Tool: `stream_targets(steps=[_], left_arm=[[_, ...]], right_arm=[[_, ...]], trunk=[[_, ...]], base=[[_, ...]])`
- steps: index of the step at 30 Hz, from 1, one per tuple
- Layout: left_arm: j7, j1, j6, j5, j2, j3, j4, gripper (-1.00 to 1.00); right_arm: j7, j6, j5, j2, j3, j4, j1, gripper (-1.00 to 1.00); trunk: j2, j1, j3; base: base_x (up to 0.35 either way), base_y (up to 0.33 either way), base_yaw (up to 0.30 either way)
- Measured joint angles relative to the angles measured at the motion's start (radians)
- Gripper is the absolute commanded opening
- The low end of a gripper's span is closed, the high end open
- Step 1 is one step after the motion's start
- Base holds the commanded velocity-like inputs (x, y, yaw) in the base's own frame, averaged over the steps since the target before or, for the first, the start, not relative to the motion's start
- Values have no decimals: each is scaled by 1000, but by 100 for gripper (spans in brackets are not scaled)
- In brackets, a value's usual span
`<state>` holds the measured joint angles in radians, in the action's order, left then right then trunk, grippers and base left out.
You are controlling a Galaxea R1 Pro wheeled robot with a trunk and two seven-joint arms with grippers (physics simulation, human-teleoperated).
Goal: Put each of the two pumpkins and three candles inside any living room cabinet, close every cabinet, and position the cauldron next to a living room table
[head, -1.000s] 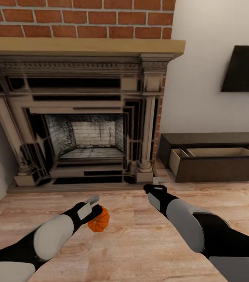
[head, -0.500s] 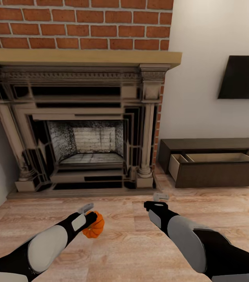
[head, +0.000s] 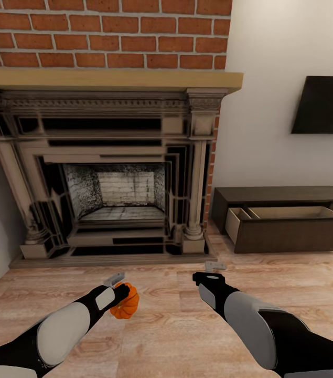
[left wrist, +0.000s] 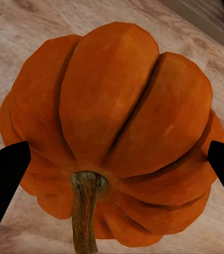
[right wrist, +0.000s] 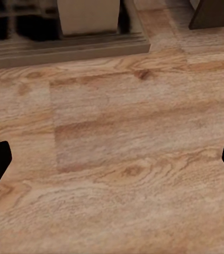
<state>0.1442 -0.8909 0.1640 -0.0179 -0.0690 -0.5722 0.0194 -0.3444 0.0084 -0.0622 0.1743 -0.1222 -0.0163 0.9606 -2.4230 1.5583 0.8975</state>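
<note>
My left hand (head: 120, 287) is clamped around one pumpkin (head: 126, 303), held low above the wood floor (head: 176, 325) in front of the fireplace (head: 108, 173). My right hand (head: 212, 271) is spread wide and holds nothing. The cabinet (head: 287, 220) stands off to my right, one drawer (head: 287, 215) already pulled out. The pumpkin's skin is round and smooth, so I judge it could slip free if I swing over too fast, and it might roll away across the floor.

Orange ribbed pumpkin (left wrist: 117, 137); red-brick fireplace (head: 103, 31); dark-brown cabinet (head: 292, 233).
</note>
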Motion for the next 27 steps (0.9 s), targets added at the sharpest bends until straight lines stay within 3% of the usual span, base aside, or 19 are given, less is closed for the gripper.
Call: stream_targets(steps=[8, 19, 27], left_arm=[[1, 0, 1, 0, -1, 0, 0, -100], [1, 1, 1, -1, -1, 0, 0, -100], [1, 12, 1, 0, 0, 0, 0, -100]], right_arm=[[0, 0, 0, 0, 0, 0, 0, 100], [-1, -1, 1, 0, 1, -1, 0, 100], [-1, -1, 1, 0, 1, -2, 0, 100]], trunk=[[0, 0, 0], [0, 0, 0], [0, 0, 0]], base=[[-51, -71, 0], [-166, -249, 0], [-37, -276, 0]])
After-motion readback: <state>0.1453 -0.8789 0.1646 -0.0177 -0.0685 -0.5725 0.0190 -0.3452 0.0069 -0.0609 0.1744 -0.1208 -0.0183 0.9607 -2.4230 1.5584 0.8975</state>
